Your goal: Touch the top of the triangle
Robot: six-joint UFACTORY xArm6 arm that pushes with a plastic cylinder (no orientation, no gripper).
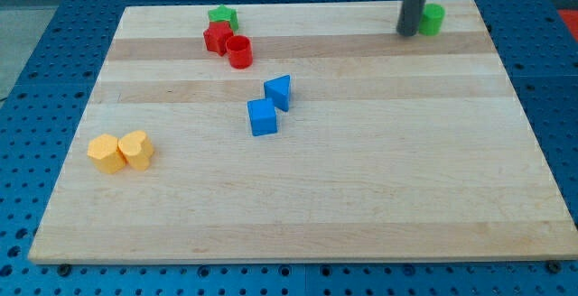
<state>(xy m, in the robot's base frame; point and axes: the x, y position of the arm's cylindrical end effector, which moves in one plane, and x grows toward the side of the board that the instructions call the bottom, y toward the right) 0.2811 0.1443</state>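
A blue triangle (279, 91) lies near the board's middle, with a blue cube (263, 116) touching it at its lower left. My tip (407, 33) is at the view's top right, far to the right of and above the triangle. It stands just left of a green round block (433, 19), close to it or touching it.
A green star block (222, 16), a red star block (217, 38) and a red cylinder (239, 51) cluster at the top left. Two yellow blocks (106, 153) (136, 149) sit side by side at the left. The wooden board (361, 197) lies on a blue pegboard.
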